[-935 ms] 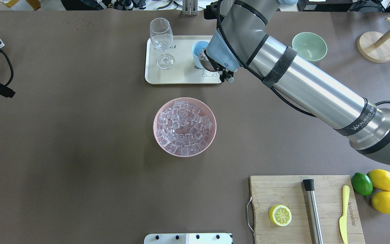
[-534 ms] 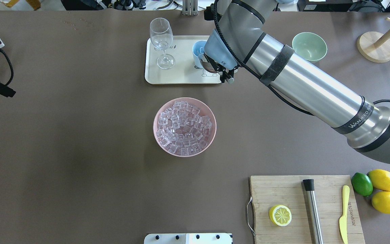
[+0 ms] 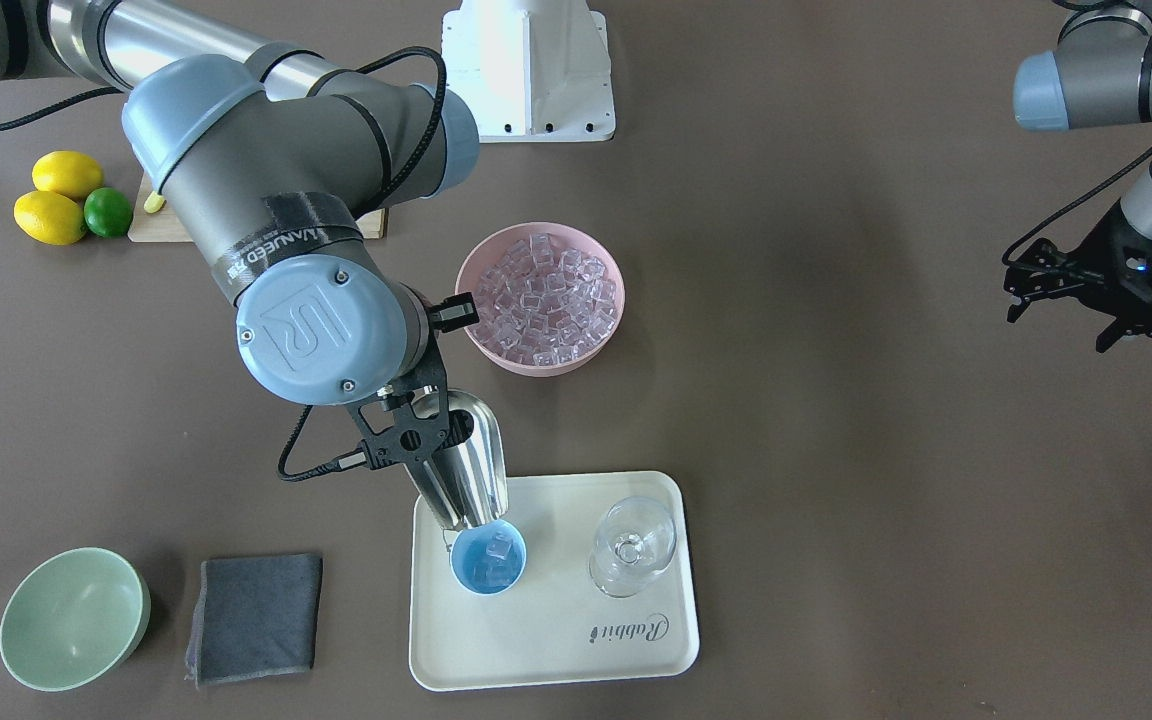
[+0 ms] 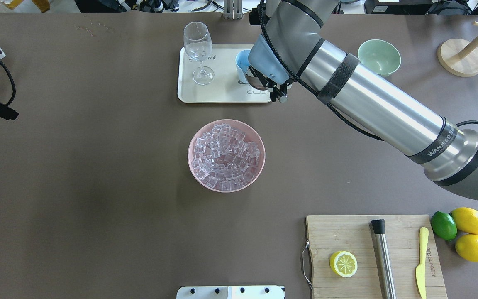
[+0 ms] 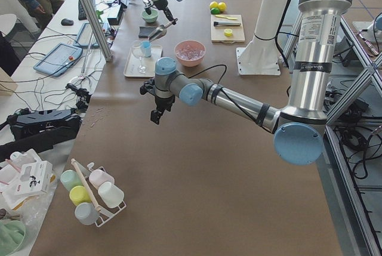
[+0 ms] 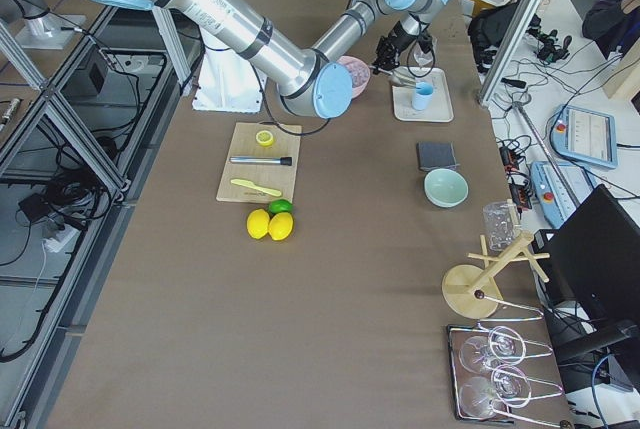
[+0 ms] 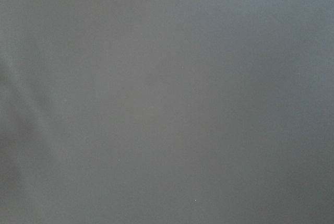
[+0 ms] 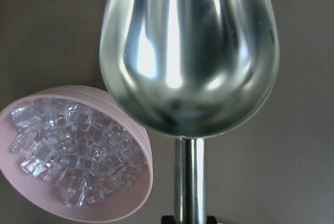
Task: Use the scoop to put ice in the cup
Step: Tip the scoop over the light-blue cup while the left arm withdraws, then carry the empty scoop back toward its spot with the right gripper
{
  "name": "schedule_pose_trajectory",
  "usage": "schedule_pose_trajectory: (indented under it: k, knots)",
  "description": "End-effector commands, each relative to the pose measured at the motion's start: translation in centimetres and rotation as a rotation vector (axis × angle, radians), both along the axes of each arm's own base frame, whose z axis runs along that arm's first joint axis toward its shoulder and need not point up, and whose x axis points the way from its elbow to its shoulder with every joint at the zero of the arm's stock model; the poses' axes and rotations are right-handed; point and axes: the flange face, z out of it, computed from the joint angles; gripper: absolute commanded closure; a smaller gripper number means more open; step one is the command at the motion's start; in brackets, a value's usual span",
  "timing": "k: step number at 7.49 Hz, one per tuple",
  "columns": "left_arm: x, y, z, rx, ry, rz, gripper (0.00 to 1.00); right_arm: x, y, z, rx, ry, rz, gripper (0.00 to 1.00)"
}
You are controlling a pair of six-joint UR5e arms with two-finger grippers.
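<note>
My right gripper (image 3: pixel 406 436) is shut on the handle of the shiny steel scoop (image 3: pixel 466 465). It holds the scoop tilted steeply, mouth down, at the rim of the light-blue cup (image 3: pixel 488 560) on the cream tray (image 3: pixel 556 640). A few clear ice cubes (image 3: pixel 497 552) lie in the cup. In the right wrist view the scoop's pan (image 8: pixel 188 51) is empty. More ice (image 4: pixel 225 155) fills the pink bowl (image 4: pixel 259 166) at mid-table. In the overhead view my arm hides most of the cup (image 4: pixel 241 62). My left gripper (image 3: pixel 1061 325) hangs open and empty, far off over bare table.
A stemmed glass (image 3: pixel 633 545) stands on the tray beside the cup. A pale green bowl (image 3: pixel 73 618) and a grey cloth (image 3: pixel 254 615) lie near the tray. A cutting board (image 4: pixel 359 236) holds a steel cylinder (image 4: pixel 383 261), a lemon half and a yellow knife.
My right wrist has hardly moved, still tipping the scoop at the cup. The left arm has not moved.
</note>
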Motion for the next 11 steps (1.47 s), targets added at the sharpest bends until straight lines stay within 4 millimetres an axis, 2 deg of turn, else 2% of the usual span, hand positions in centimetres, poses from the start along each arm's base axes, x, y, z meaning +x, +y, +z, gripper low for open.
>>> schedule_pose_trajectory:
  k: [1, 2, 3, 4, 5, 6, 7, 8, 10, 11]
  knots:
    - [-0.5, 0.2, 0.3, -0.009, 0.0, -0.007, 0.02, 5.7, 2.1, 0.5, 0.075, -0.039, 0.038, 1.0]
    - [-0.7, 0.2, 0.5, -0.01, -0.003, -0.01, 0.02, 8.8, 4.7, 2.6, 0.113, -0.046, 0.056, 1.0]
    - [-0.9, 0.1, 0.5, -0.012, -0.006, -0.013, 0.02, 11.5, 8.0, 5.3, 0.155, -0.043, 0.063, 1.0]
    - [-1.9, -0.1, 0.7, -0.018, -0.006, -0.031, 0.02, 14.5, 11.9, 6.8, 0.155, -0.039, 0.109, 1.0]
    - [-3.6, 0.3, 2.1, -0.047, -0.019, -0.058, 0.02, 16.3, 14.7, 8.5, 0.08, 0.029, 0.221, 1.0]
    - [-5.3, 0.1, 2.5, -0.055, -0.021, -0.089, 0.02, 17.6, 17.9, 9.9, 0.092, 0.095, 0.277, 1.0]
    - [-8.3, 0.8, 4.3, -0.091, -0.026, -0.136, 0.02, 17.8, 20.3, 12.1, 0.141, 0.126, 0.289, 1.0]
    - [-10.9, 1.5, 6.0, -0.144, -0.035, -0.177, 0.02, 17.1, 21.2, 14.0, 0.108, 0.133, 0.352, 1.0]
    - [-15.8, 2.6, 9.0, -0.291, -0.073, -0.27, 0.02, 15.6, 23.5, 18.6, 0.148, 0.127, 0.396, 1.0]
    - [-19.8, 4.6, 10.8, -0.35, -0.039, -0.338, 0.02, 14.8, 24.3, 19.8, 0.16, 0.133, 0.42, 1.0]
